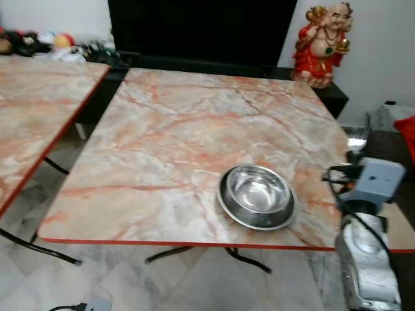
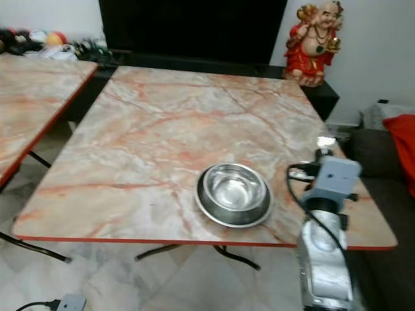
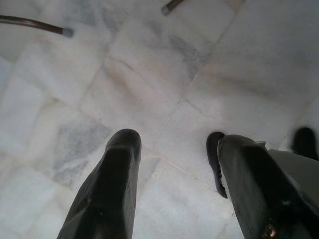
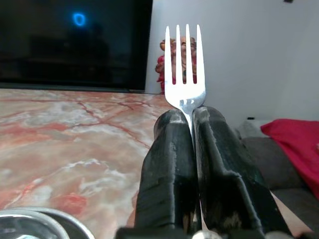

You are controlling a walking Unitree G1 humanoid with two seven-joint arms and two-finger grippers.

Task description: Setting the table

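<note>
Holding a fork about level between its two black fingers, the right gripper sits above the near right corner of the marble table, just beside the steel bowl. The fingers are pressed together on the fork's neck, so the tines point free ahead of the fingertips while the handle is hidden back between the pads. From the head views the right arm rises at the table's near edge, with its wrist box close to the bowl's right rim.

The main risk, as I judge it, is the narrow grip: a thin metal neck pinched at one spot could pivot or slide if the wrist tilts quickly to lay it down. A second risk is the bowl; swinging the fork down on that side could knock the tines or the fingers against the rim and push the bowl toward the near edge. Setting it too far right could also leave the fork overhanging the table's edge, where it might tip off to the floor.

Below, the left gripper hangs idle over the pale floor tiles, its fingers spread and holding nothing.

Farther back stand a red and gold figurine on a dark low cabinet, and a second marble table to the left.
</note>
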